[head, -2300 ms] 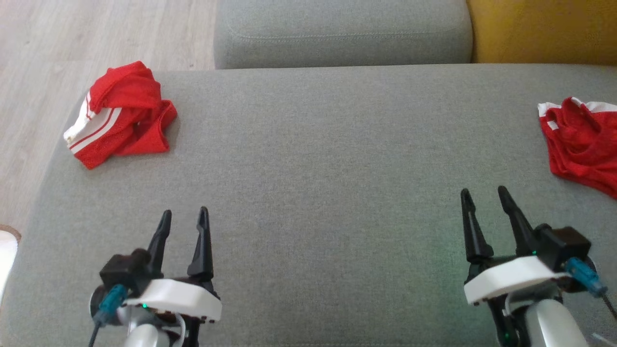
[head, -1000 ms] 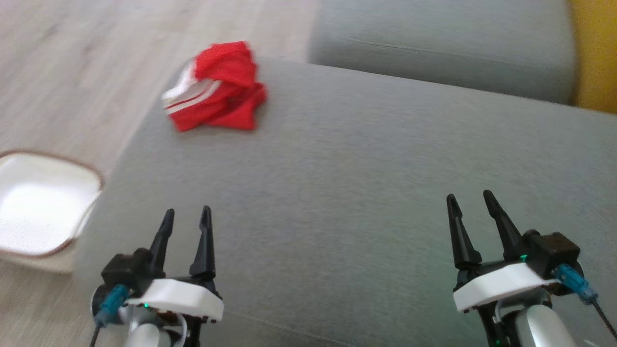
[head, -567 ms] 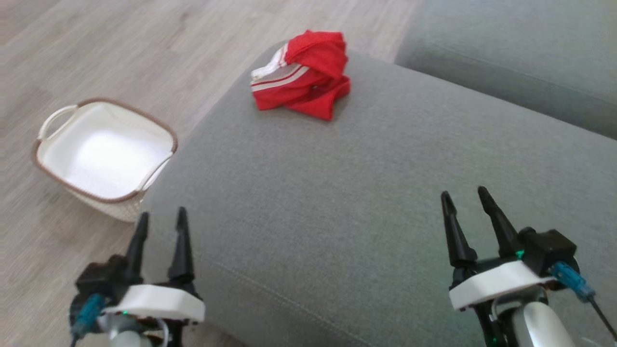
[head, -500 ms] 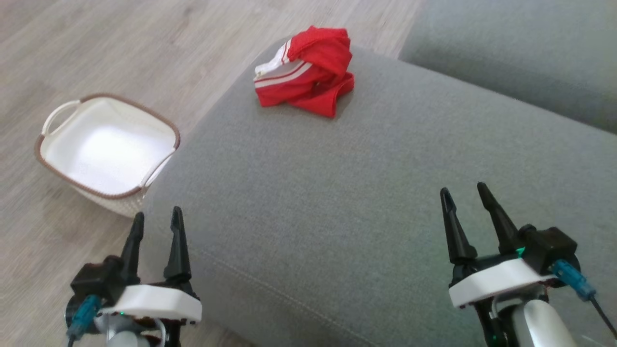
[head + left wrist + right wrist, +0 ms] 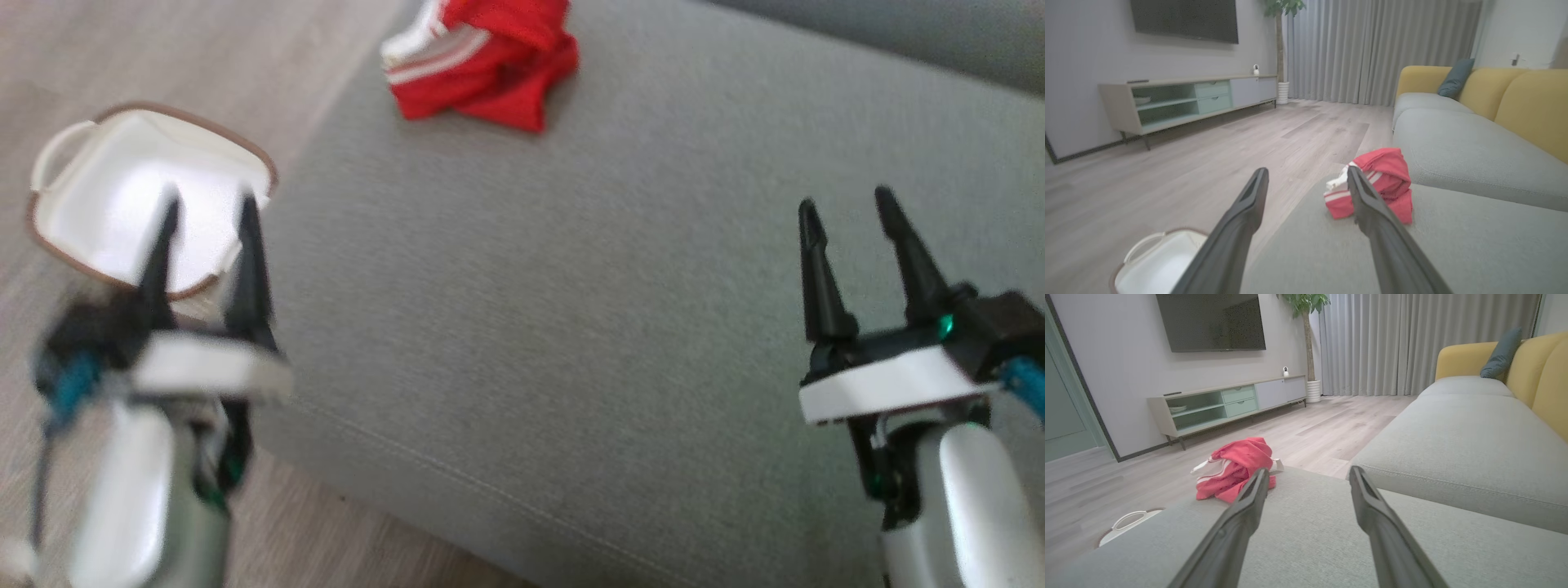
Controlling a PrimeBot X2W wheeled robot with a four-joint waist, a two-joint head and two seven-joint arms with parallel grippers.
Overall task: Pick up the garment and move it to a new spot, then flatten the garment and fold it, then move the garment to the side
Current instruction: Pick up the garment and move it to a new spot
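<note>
Change since earlier: left gripper [image 5: 208,206] higher in head view, blurred, fingertips now in front of basket [image 5: 204,131]; right gripper [image 5: 845,202] higher too; camera swung left.
Left gripper: released, fingers spread, nothing between them.
Right gripper: released, fingers spread over grey cushion [image 5: 531,286], nothing held.
Garment [image 5: 482,57]: red with white stripes, crumpled, on far left corner of cushion, well apart from both grippers.
Basket: white, brown rim, on wooden floor [image 5: 163,49] just beside cushion's left end.

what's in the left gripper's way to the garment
Probably nothing: the left gripper is open and empty, and the garment lies uncovered on the cushion ahead, bare fabric between, though some way off.
</note>
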